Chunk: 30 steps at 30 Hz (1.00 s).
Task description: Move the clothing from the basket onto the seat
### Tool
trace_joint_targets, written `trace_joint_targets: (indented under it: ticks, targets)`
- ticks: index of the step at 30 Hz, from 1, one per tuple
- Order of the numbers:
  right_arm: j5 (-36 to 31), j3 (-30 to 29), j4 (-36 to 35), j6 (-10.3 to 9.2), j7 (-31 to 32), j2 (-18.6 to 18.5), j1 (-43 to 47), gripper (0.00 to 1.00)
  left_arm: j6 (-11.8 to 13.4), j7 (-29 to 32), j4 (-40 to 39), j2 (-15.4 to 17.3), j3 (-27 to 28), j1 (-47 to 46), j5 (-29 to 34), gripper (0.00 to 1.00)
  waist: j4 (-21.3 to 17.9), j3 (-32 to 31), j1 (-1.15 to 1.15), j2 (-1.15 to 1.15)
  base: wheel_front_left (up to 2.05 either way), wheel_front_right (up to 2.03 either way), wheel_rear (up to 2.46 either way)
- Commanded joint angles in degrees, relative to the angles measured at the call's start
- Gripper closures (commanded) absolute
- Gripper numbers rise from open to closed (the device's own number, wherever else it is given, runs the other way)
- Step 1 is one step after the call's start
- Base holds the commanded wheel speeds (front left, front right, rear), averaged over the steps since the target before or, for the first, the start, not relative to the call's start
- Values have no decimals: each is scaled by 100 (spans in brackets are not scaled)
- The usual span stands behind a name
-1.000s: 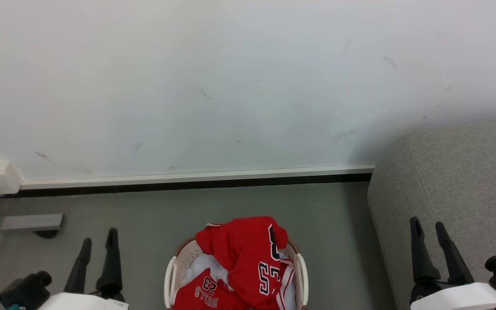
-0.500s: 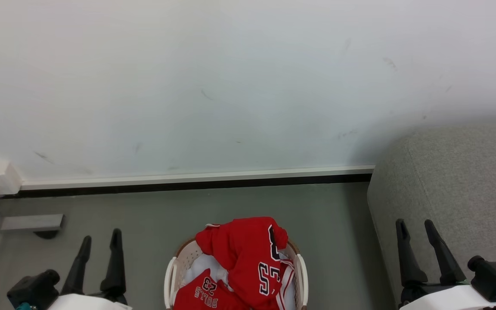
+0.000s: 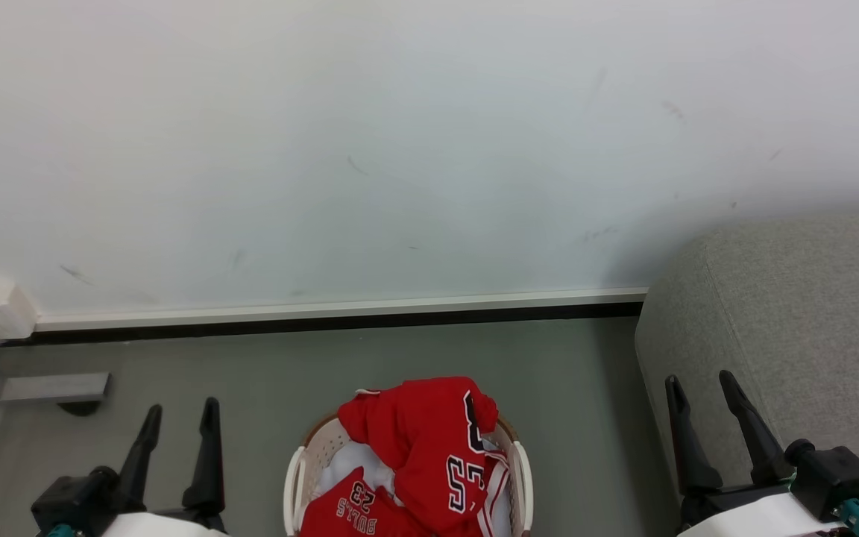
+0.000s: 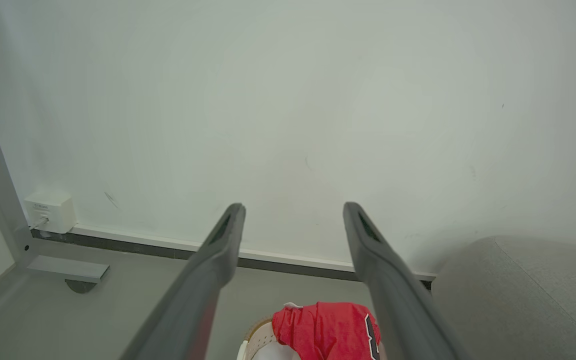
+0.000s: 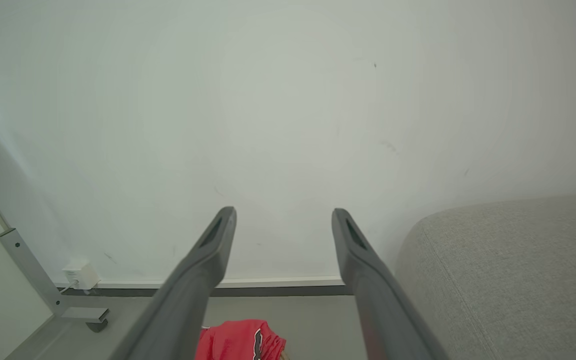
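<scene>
Red Bulls jerseys [image 3: 414,440] piled in the laundry basket [image 3: 294,477], grey sofa [image 3: 795,313] alongside; left gripper [image 3: 182,406] and right gripper [image 3: 699,377] both have fingers spread, empty.

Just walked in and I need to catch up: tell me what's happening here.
A white basket sits on the floor, piled with red clothing. Nothing is being handled: the left end effector and right end effector both hang open and empty, one on each side of the basket, touching nothing. The grey seat stands to the robot's right, with no clothing on the part in view. The transfer has not begun.
</scene>
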Motion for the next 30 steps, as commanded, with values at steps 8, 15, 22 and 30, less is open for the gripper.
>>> trace_joint_targets:
  ticks: [8, 15, 22, 30]
  targets:
    - [-444, 90, -33, -10, -119, -58, -79, 0, -18, -123, -112, 66, 35, 2, 448, 0, 1, -22, 0, 0, 0, 0, 0]
    - [-709, 142, -72, -10, -205, -59, -88, 0, -21, -203, -145, 52, 42, 33, 786, 0, -1, -33, 0, 0, 0, 0, 0]
    - [-974, 190, -111, -11, -265, -60, -81, 0, -31, -266, -169, 42, 51, 52, 1102, 0, 1, -45, 0, 0, 0, 0, 0]
    - [-1274, 237, -153, -12, -360, -62, -91, 0, -44, -353, -170, 38, 65, 67, 1428, 0, -9, -63, 0, 0, 0, 0, 0]
